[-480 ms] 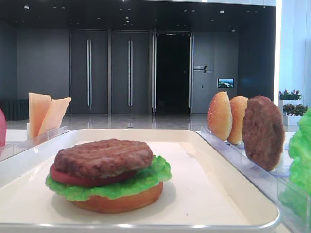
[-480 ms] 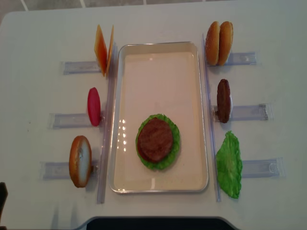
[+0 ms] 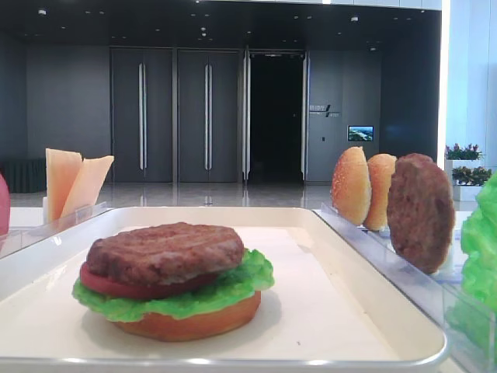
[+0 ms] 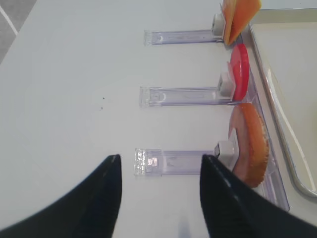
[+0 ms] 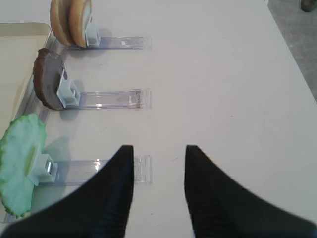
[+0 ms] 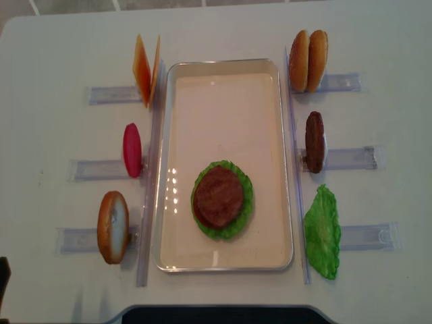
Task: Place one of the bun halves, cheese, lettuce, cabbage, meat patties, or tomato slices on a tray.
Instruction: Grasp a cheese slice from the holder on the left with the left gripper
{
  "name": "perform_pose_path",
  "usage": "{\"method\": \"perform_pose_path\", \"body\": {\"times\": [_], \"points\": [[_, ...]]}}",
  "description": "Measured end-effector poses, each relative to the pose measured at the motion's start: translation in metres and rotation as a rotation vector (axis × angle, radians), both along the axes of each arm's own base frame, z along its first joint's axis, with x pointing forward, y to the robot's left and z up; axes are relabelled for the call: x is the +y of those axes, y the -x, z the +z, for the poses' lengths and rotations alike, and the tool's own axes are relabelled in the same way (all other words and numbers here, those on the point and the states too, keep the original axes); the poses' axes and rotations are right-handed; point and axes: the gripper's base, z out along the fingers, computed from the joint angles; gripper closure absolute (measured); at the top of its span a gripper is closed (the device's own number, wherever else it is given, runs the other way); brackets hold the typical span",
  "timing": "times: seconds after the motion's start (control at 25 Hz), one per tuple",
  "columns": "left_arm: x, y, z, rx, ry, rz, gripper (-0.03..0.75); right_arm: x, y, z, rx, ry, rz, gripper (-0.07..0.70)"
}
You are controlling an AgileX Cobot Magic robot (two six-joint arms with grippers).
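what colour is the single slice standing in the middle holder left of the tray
Bright red to pinkish red: the tomato slice, standing on edge in its clear holder. It shows best in the left wrist view.

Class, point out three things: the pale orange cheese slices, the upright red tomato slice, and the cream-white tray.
Pale orange cheese slices (image 6: 145,69), overhead view, flat face.
Upright red tomato slice (image 6: 132,150), overhead view, rounded edge.
Cream-white tray (image 6: 223,101), overhead view, bare part of the floor.

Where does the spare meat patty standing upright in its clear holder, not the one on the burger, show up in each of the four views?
Front exterior view: spare meat patty at right, nearest of three upright discs.
Overhead exterior view: right of the tray, middle holder.
Right wrist view: left edge, middle holder.
Left wrist view: not in it.
Shared landmark: the paired bun halves stand beside it.
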Motion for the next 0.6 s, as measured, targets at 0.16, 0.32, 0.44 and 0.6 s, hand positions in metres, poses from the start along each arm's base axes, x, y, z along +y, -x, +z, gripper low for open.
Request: {"method": "perform_pose_path", "body": {"times": [0.16,0.32,0.44,0.6], "points": [[0.0000,0.0000,0.0000,0.000,0.000,0.000,0.325,0.0000,0.0000,0.0000,0.000,0.000,0.000,0.359],[0.0001,0.0000,0.0000,0.000,-0.002,0.001,0.325,0.0000,0.0000,0.0000,0.000,0.000,0.000,0.359],[0.0008,0.0001,0.0000,0.000,-0.005,0.007,0.325,0.0000,0.0000,0.0000,0.000,0.000,0.000,0.359],[0.0042,0.0035,0.0068,0.004,-0.021,0.046,0.325,0.0000,0.0000,0.0000,0.000,0.000,0.000,0.359]]}}
